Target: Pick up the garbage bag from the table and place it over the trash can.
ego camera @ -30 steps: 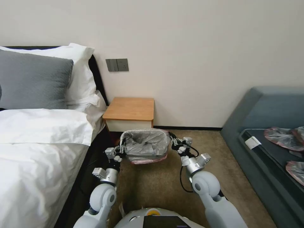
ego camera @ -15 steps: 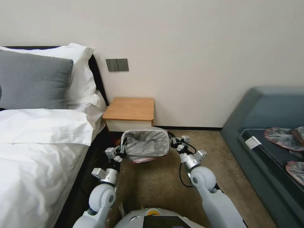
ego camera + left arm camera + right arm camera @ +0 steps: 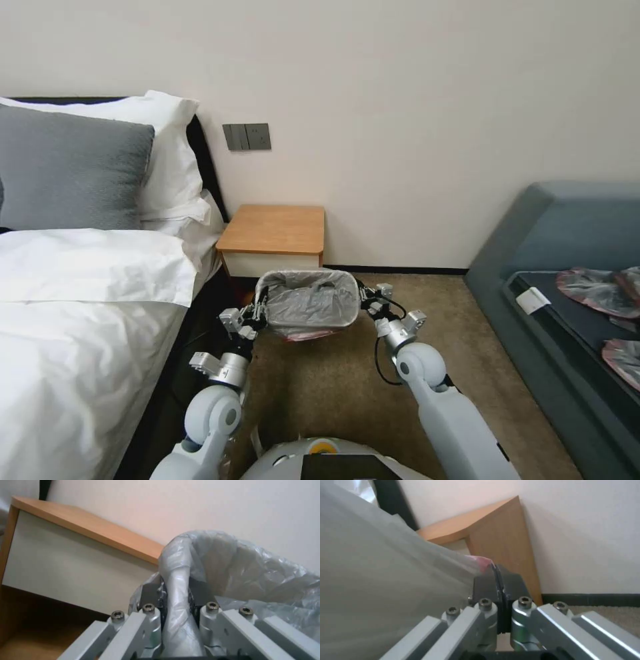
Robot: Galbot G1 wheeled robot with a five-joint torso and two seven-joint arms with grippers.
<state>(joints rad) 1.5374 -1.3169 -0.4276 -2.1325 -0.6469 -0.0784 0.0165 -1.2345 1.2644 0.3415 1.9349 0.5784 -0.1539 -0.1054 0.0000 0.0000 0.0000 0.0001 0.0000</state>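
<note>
The garbage bag (image 3: pixel 308 301), wrinkled silvery film with a pinkish edge, is draped over the trash can's rim between my two grippers, just in front of the table (image 3: pixel 273 230). My left gripper (image 3: pixel 259 311) is shut on the bag's left edge. In the left wrist view a fold of the bag (image 3: pixel 176 600) runs between the fingers of the left gripper (image 3: pixel 176 592). My right gripper (image 3: pixel 364 298) is shut on the right edge. The right wrist view shows the right gripper (image 3: pixel 499 580) pinching a pink-tipped corner of film (image 3: pixel 476 563). The trash can is hidden under the film.
A bed (image 3: pixel 80 300) with white sheets and pillows stands close on the left. A dark teal sofa (image 3: pixel 567 227) on the right carries flat grey-pink bags (image 3: pixel 593 287). Brown carpet (image 3: pixel 333 387) lies between them. The wall and its dark skirting (image 3: pixel 400 270) run behind the table.
The right arm has moved down and the left arm slightly up, keeping the open bag in nearly the same place. The grip on both edges is unchanged.
</note>
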